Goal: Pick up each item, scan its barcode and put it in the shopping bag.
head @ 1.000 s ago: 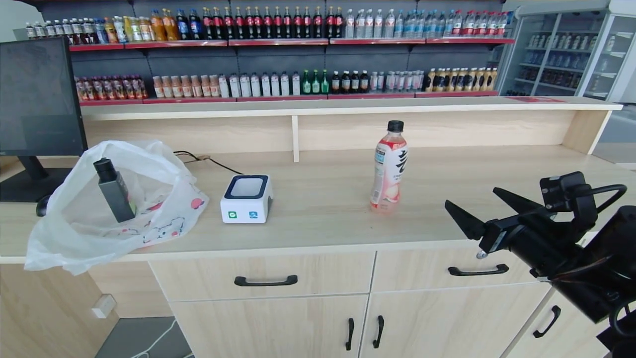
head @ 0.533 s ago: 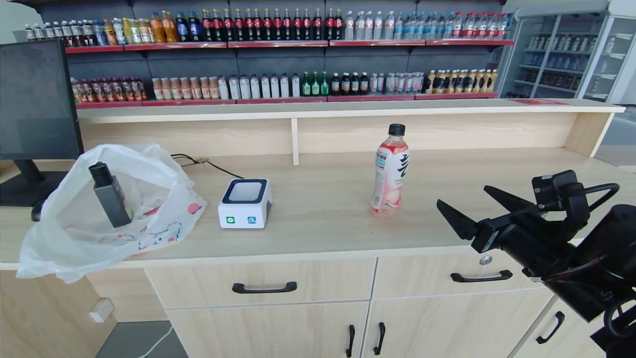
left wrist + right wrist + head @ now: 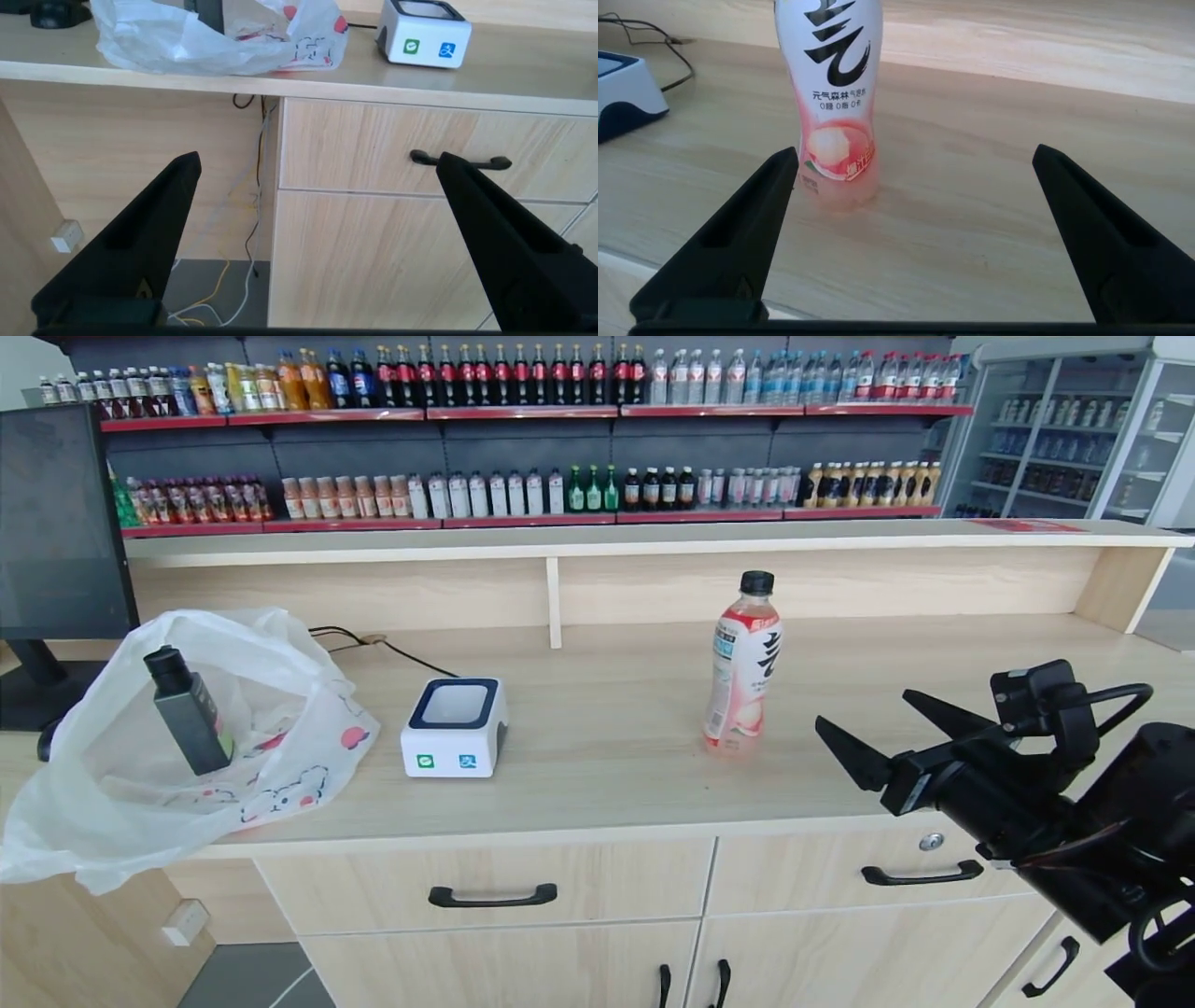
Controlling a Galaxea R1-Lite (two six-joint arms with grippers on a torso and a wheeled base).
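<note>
Right gripper (image 3: 861, 707) edged nearer pink bottle (image 3: 744, 663) — shopping bag (image 3: 112, 803) holds grey bottle (image 3: 187, 714).

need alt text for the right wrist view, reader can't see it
A pink drink bottle stands upright on a light wooden counter, framed between the open black fingers of the right gripper, which is not touching it. A corner of the white and blue scanner sits on the counter off to one side.

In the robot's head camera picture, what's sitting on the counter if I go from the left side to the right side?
shopping bag → white scanner → pink bottle → right claw, open, at the counter's front edge
</note>
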